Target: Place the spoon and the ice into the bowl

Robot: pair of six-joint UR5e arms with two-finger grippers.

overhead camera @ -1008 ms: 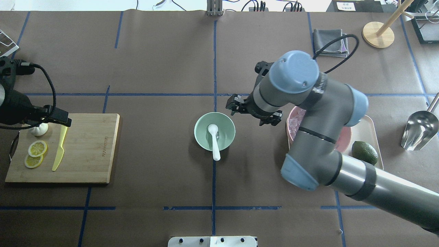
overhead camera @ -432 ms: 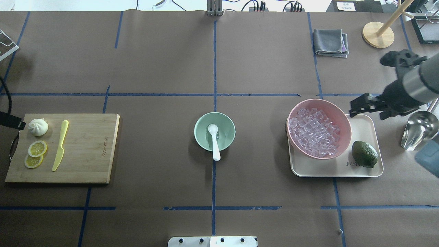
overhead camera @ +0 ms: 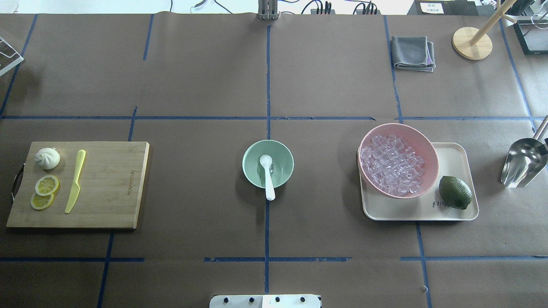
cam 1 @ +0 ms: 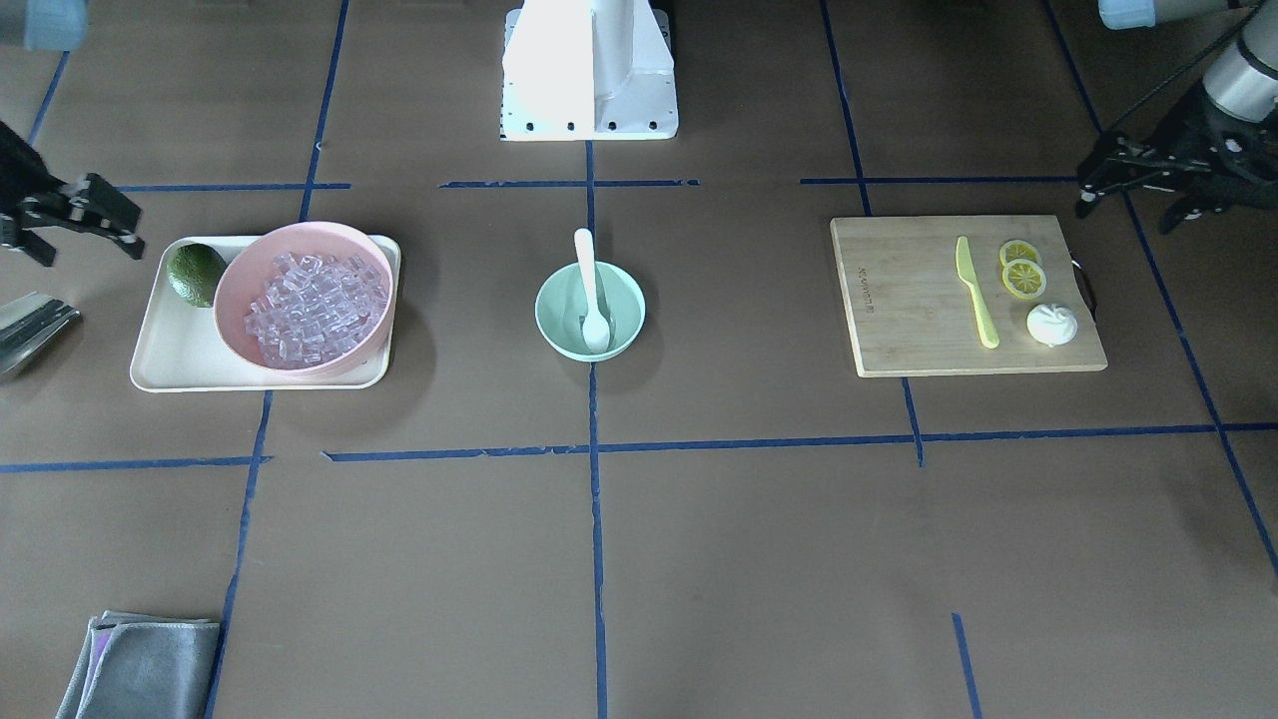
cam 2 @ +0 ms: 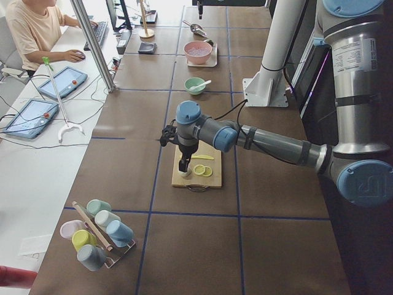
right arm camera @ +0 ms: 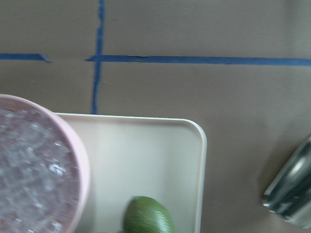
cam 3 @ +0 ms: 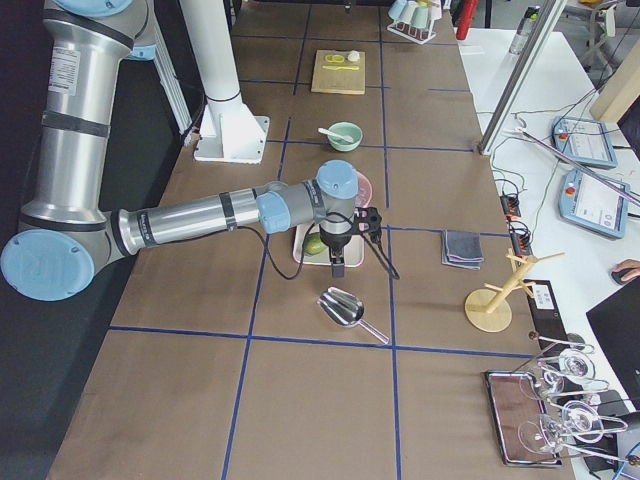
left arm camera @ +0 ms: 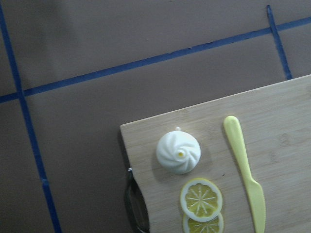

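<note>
Both arms had left the overhead view since one second earlier, when the right arm hung over the centre of the table.
The right gripper [cam 1: 78,232] stood beyond the tray [overhead camera: 454,154] near the metal scoop [overhead camera: 522,164], and the left gripper [cam 1: 1138,200] stood outboard of the cutting board [overhead camera: 115,188]. Both had their jaws spread, with nothing between them. The spoon [overhead camera: 267,173] lay with its scoop inside the bowl [overhead camera: 248,154] and its handle propped on the near rim, probably because it is longer than the bowl is wide. The ice [overhead camera: 391,164] was heaped in the pink bowl [overhead camera: 424,141] on the tray. Whether any cube lay in the mint bowl could not be confirmed.
</note>
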